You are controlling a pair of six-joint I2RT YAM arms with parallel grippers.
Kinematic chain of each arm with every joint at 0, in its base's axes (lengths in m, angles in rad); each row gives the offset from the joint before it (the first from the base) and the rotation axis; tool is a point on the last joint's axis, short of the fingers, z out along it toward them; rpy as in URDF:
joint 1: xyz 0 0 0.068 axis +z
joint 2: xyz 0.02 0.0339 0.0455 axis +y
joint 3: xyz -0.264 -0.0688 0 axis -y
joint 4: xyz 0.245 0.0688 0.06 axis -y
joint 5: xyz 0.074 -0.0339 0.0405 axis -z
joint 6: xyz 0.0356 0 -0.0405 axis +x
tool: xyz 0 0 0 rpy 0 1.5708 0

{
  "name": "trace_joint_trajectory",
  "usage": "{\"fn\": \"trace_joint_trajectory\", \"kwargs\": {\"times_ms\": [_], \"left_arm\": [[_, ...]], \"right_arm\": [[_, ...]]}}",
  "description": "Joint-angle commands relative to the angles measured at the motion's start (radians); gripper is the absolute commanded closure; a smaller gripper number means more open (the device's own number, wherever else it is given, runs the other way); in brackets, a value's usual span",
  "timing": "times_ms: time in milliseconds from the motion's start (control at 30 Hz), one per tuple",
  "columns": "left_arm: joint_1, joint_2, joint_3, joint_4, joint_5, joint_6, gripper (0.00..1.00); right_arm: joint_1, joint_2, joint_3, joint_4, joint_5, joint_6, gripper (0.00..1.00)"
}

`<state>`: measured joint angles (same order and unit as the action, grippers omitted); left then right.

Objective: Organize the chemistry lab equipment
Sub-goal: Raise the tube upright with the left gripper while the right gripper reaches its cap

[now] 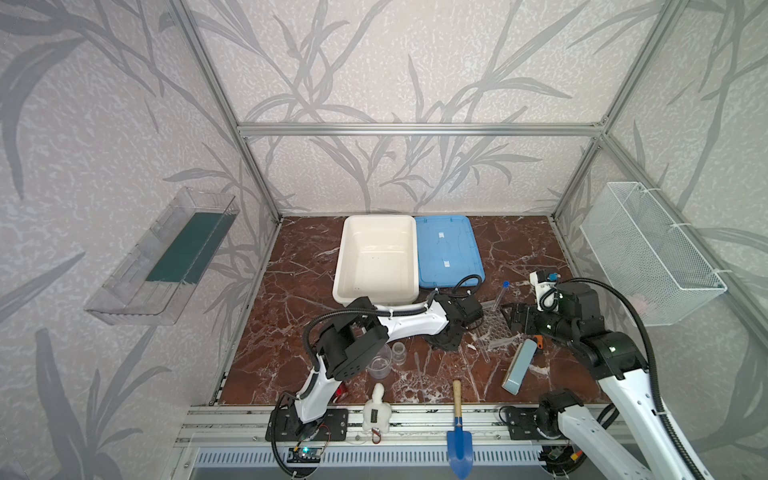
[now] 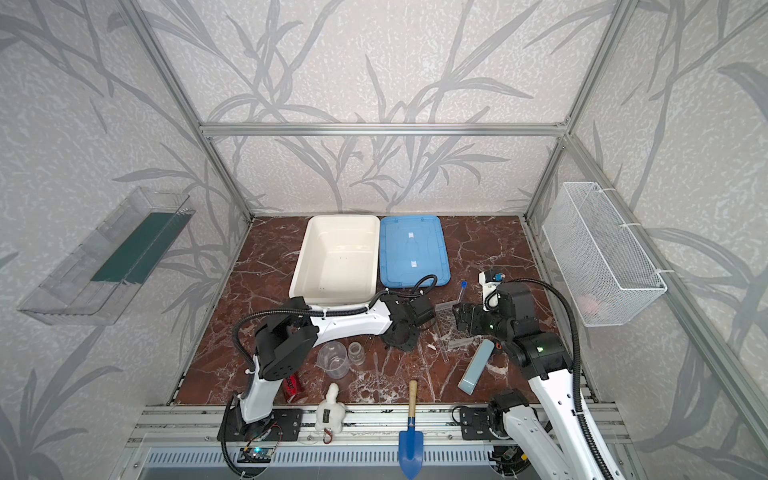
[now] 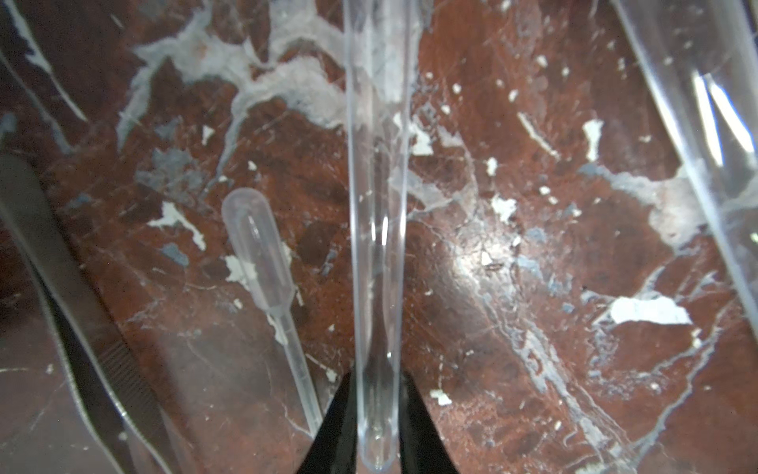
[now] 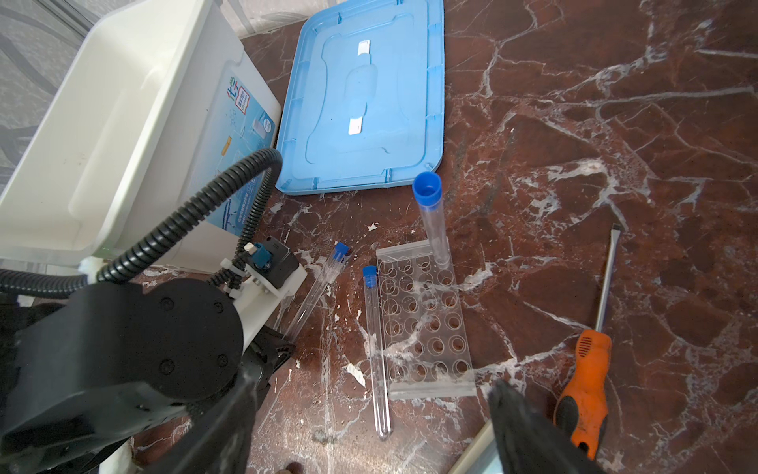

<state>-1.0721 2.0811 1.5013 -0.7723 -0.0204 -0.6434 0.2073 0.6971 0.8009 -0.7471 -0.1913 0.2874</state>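
While my left gripper (image 3: 377, 379) pinches the tube (image 3: 377, 205) at its rounded end, it lies by the rack (image 4: 426, 328); probably light, slick, brittle, it wants a gentle squeeze nearer mid-length. My right gripper (image 4: 371, 383) stands with jaws wide.

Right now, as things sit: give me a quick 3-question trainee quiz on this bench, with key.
1. True or false: the white bin has a tube in it.
2. What does the left gripper pinch? A dropper, B clear tube, C tweezers.
3. How many blue-capped tubes stand in the rack?
Key: 1 false; 2 B; 3 one.
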Motion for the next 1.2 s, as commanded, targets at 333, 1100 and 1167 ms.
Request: {"fn": "trace_joint_trajectory", "kwargs": {"times_ms": [333,1100,1167], "left_arm": [[0.010,-0.065,-0.081,0.136,0.015,0.014,0.91],[0.008,-0.549,-0.715,0.983,0.104,0.250,0.86],[0.005,-0.560,-0.744,1.028,0.111,0.274,0.86]], "right_arm": [[-0.002,0.029,0.018,0.006,-0.013,0.015,0.01],[0.024,0.209,0.123,0.186,-0.448,0.109,0.22],[0.048,0.251,0.142,0.188,-0.433,0.110,0.22]]}}
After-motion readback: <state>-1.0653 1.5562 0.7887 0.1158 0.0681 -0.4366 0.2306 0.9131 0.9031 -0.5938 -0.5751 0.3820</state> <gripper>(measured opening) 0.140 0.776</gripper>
